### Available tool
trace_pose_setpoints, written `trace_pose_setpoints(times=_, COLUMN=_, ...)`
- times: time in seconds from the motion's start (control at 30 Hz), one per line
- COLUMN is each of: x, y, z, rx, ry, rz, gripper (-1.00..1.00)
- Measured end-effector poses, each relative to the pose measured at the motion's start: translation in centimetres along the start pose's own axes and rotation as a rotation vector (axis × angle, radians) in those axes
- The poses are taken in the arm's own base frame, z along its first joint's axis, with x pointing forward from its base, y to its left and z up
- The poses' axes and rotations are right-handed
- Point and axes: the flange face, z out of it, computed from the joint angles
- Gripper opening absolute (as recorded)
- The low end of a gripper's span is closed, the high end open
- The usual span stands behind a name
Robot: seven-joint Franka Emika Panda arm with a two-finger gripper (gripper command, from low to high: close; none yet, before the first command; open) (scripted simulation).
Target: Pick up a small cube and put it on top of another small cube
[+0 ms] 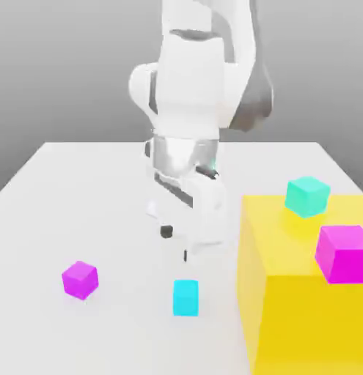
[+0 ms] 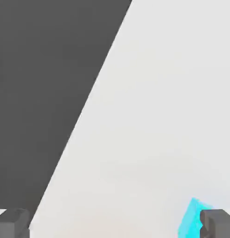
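The bright cyan cube [image 1: 186, 298] rests on the white table near its front, on the exterior view's left of the yellow block. My gripper [image 1: 187, 253] hangs just above and behind it, apart from it. Seen from the hand, the gripper [image 2: 115, 226] is open, its fingers spread wide with bare table between them, and the cyan cube [image 2: 190, 219] sits close beside one fingertip [image 2: 218, 223], partly hidden by it. The duller teal cube [image 1: 307, 196] stands on top of the yellow block, toward its back.
A large yellow block [image 1: 301, 307] fills the exterior view's right front. A bigger magenta cube [image 1: 344, 253] sits on its top. A small magenta cube [image 1: 80, 280] lies on the table at the exterior view's left. The hand view shows the table's edge [image 2: 84, 116].
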Motion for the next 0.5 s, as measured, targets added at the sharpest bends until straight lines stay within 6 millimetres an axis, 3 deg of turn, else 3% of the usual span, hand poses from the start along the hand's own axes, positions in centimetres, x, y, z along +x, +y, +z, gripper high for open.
trace_pose_setpoints(times=0.23, x=1.8, y=5.4, z=6.7, rx=-0.137, ry=0.037, rz=0.280, gripper=0.00)
trace_pose_setpoints(times=0.5, x=1.8, y=6.2, z=11.1, rx=-0.147, ry=0.034, rz=0.311, gripper=0.00)
